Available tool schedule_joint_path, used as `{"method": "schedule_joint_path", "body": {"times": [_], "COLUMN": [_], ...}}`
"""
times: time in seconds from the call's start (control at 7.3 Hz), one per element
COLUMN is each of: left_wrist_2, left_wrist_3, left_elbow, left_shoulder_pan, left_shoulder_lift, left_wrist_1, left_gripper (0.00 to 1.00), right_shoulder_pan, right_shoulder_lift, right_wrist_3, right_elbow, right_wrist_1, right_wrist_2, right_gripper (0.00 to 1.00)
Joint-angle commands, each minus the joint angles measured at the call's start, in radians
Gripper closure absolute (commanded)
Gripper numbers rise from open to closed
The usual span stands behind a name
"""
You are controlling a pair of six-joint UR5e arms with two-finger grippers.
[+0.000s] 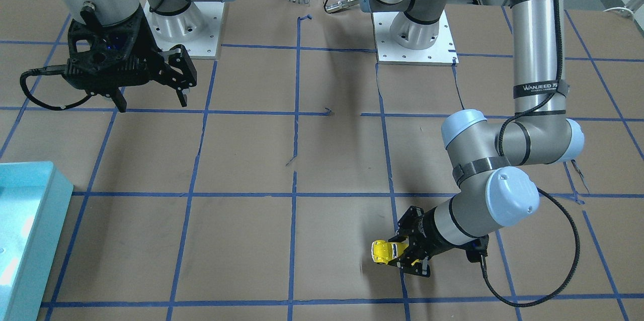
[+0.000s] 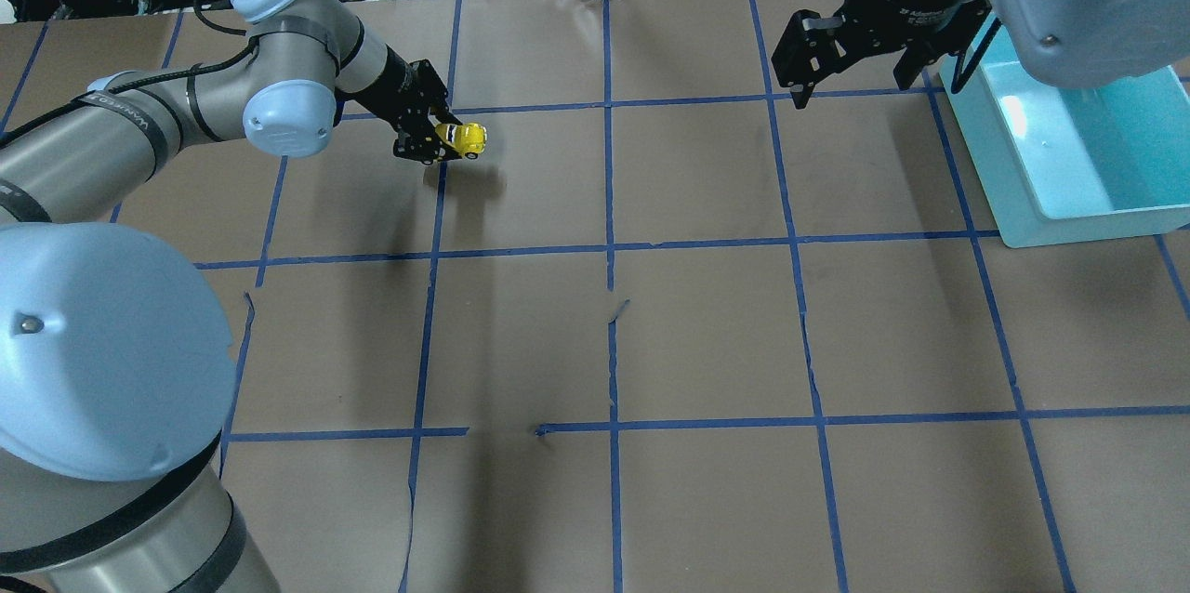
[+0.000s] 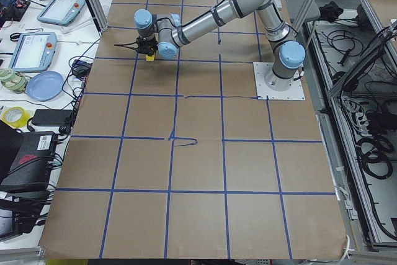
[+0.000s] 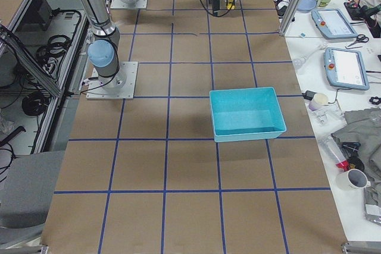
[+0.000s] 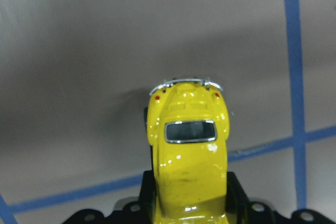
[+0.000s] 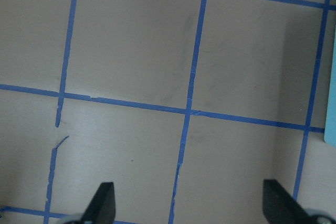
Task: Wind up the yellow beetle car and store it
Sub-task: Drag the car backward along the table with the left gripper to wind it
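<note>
- Overhead exterior: glossy yellow beetle car (image 2: pixel 469 139), dark rear window, sits clamped in the left gripper (image 2: pixel 444 138) toward the desk's far left corner.
- Right gripper (image 2: pixel 853 82) hangs spread wide beside a turquoise bin (image 2: pixel 1078 226) at the right edge.

Your left arm is stretched out low with the forearm sloping down, and its black two-finger left gripper (image 1: pixel 397 253) is clamped sideways on the small glossy yellow beetle toy car (image 1: pixel 381 250). Your black right gripper (image 1: pixel 153 102) hangs above the counter (image 1: pixel 251 160), pointing down, fingers (image 6: pixel 102 205) spread wide.
</note>
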Motion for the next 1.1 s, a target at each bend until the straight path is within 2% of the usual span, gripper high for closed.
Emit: {"method": "schedule_joint_path", "body": {"times": [0.0,0.27,0.55,0.82,0.96], "left_wrist_2": [-0.018,-0.01,0.094,0.1,0.141], "left_wrist_3": [-0.01,-0.005,-0.001,0.013,0.05], "left_elbow": [0.005,0.005,0.005,0.005,0.008], "left_shoulder_pan": [0.002,0.009,0.011,0.015,0.025], "left_shoulder_lift": [-0.017,-0.029,-0.04,-0.043,-0.043], "left_wrist_1": [-0.001,-0.002,-0.003,-0.002,-0.003], "left_gripper": [1.0,1.0,1.0,1.0,1.0], "right_shoulder_pan": [0.0,0.0,0.0,0.0,-0.002], "right_shoulder_lift": [0.001,0.002,0.002,0.005,0.01], "right_wrist_3": [-0.003,-0.001,-0.003,-0.001,0.0], "right_elbow": [-0.001,0.001,-0.001,0.001,-0.001], "right_wrist_1": [-0.003,-0.003,-0.004,-0.004,-0.001], "right_wrist_2": [0.001,0.001,0.004,0.006,0.001], "right_gripper": [0.0,0.0,0.0,0.0,0.0]}}
